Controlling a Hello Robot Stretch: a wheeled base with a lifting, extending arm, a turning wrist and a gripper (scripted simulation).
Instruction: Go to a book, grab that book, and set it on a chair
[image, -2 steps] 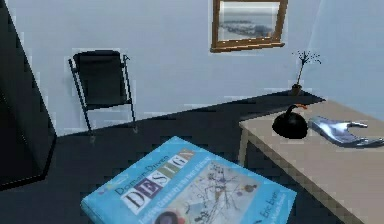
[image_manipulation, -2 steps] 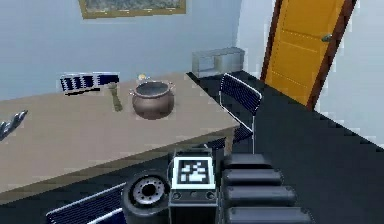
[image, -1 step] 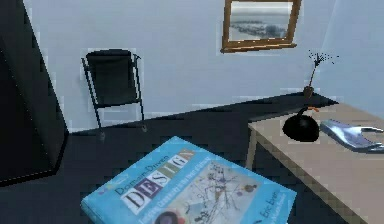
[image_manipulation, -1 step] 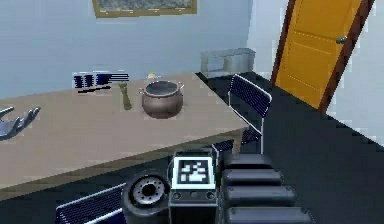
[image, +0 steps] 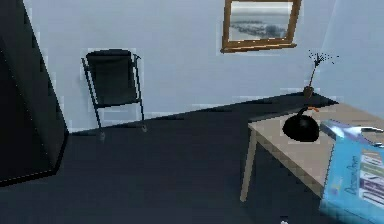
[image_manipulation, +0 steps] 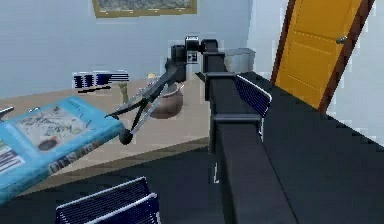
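One book, blue-covered, is held up above the table's near edge, at the arm side view's left. The gripper is at the book's right end, and it holds the book.

Risks:
- A shallow hold could let the book fall.
- The arm could strike the bowl just behind.

The black chair stands well apart, at the far wall.
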